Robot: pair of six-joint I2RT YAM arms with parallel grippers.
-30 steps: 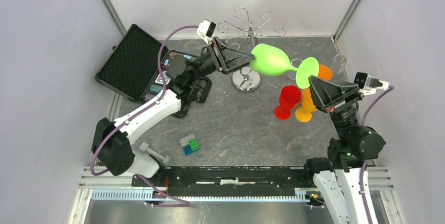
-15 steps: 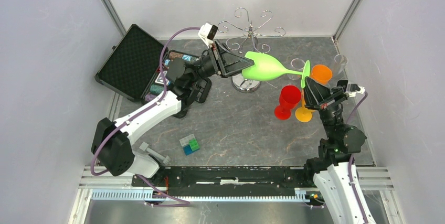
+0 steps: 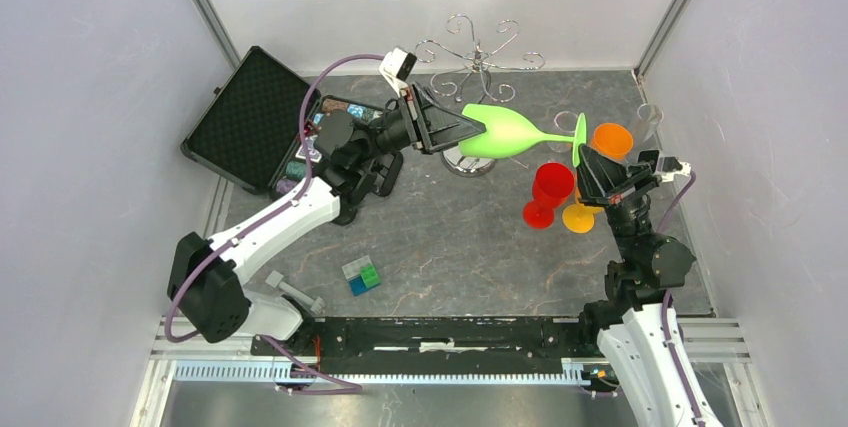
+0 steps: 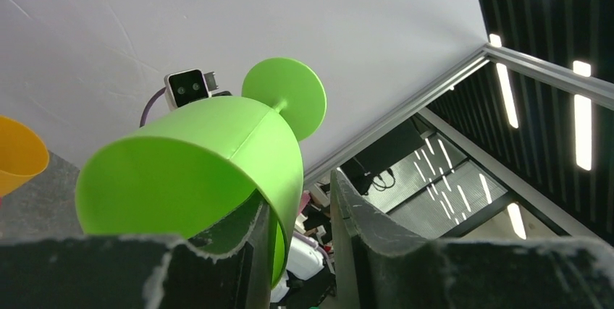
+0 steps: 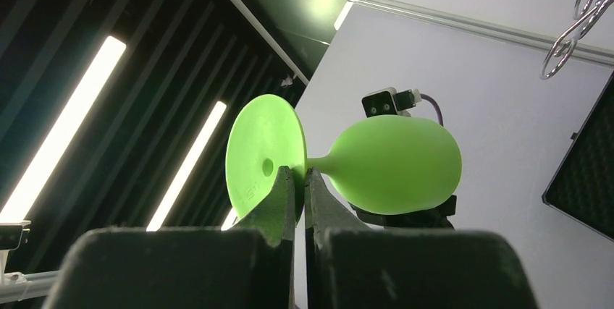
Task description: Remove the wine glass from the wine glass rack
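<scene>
Holding now: the wine glass [image 3: 510,132] lies on its side in the air, gripped only at the foot by the right claw.
Glass position: on the near side of the wine glass rack [image 3: 478,57], below its scroll arms in the top view and over its round base; bowl in front of the rack's middle, foot to its right. No part of it seems hooked on the wire.
Left claw [image 3: 470,129]: open around the bowl wall at the rim. Its wrist view shows the green wall passing between the 2 fingers.
Right claw [image 3: 585,157]: pressed together on the edge of the foot disc, right of the rack.
Neighbours: a red glass [image 3: 548,192] and an orange glass [image 3: 610,139] stand on the bench [image 3: 450,237], right of and nearer than the rack, close under the green foot. A black case [image 3: 250,117] lies open to the rack's left.
Step in hand: the lift-off looks done. I judge this a hand-over, with the glass not yet set down.
Next move calls for: the left claw to close on the bowl wall, then 1 claw to let go so the other can turn the glass upright, then a bare bench spot on the rack's near side.
Risk: once the left claw closes, 2 rigid grips on 1 glass could twist the stem, and the foot may knock the red glass on the way down.
</scene>
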